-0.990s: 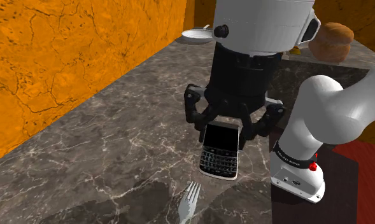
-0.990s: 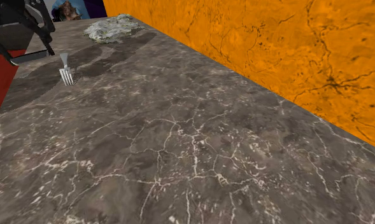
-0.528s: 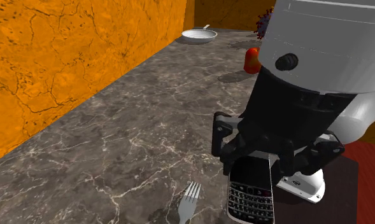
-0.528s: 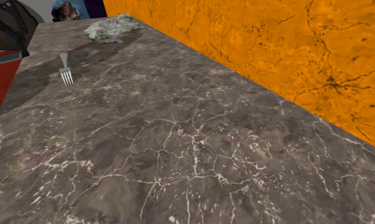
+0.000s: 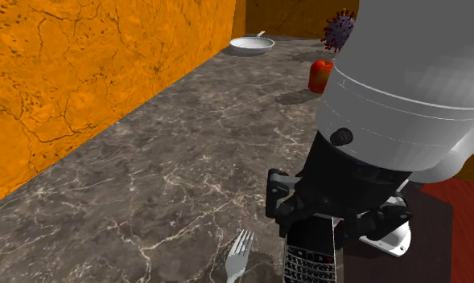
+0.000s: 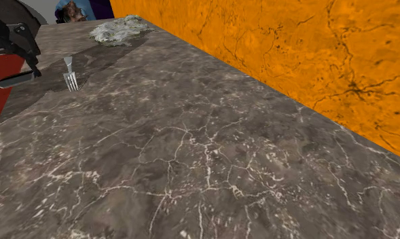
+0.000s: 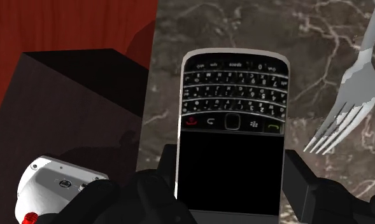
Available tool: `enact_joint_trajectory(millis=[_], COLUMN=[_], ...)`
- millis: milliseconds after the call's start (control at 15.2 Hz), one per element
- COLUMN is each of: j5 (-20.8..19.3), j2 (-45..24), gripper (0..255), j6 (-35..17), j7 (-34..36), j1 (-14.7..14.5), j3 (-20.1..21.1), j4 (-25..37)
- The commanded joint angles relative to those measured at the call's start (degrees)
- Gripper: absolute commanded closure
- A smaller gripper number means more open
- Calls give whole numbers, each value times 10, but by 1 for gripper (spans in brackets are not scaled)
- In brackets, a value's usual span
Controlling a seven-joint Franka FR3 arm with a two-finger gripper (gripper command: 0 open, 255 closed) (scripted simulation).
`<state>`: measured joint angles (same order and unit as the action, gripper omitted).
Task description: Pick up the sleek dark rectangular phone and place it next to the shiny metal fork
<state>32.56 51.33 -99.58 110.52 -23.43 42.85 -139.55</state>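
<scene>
The phone [image 7: 232, 127] is black with a silver rim, a dark screen and a small keyboard. My gripper [image 7: 232, 184] is shut on it, one finger [image 7: 167, 172] on each long side of the screen end. In the shoulder view the phone [image 5: 310, 261] hangs under the gripper [image 5: 311, 233], just to the right of the silver fork [image 5: 240, 253]. That fork [image 7: 351, 95] lies on the dark marble counter [image 5: 171, 185] beside the phone's keyboard end, a small gap apart. In the second exterior view the gripper [image 6: 15, 44] sits left of the fork [image 6: 70, 76].
An orange wall [image 5: 82, 72] runs along the counter. A pan [image 5: 251, 44], a red item [image 5: 319, 75] and a purple spiky ball [image 5: 340, 30] stand far back. A crumpled grey lump [image 6: 120, 30] lies beyond the fork. The dark stand [image 7: 71, 89] and red floor [image 7: 65, 25] border the counter.
The gripper has carried the phone toward the counter's near edge and closer to the fork. The fork has not moved.
</scene>
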Motion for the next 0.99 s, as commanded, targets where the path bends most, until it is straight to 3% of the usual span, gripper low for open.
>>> enact_joint_trajectory(millis=[0,330,858,924], j5=[8,26,26,26], j2=[2,0,0,-1], gripper=[255,255,255,0], j6=[-15,-53,-53,-53], j7=[-2,-6,-6,-5], j1=[-3,-7,-7,-7], j3=[8,30,30,30], j4=[-16,-50,-50,-50])
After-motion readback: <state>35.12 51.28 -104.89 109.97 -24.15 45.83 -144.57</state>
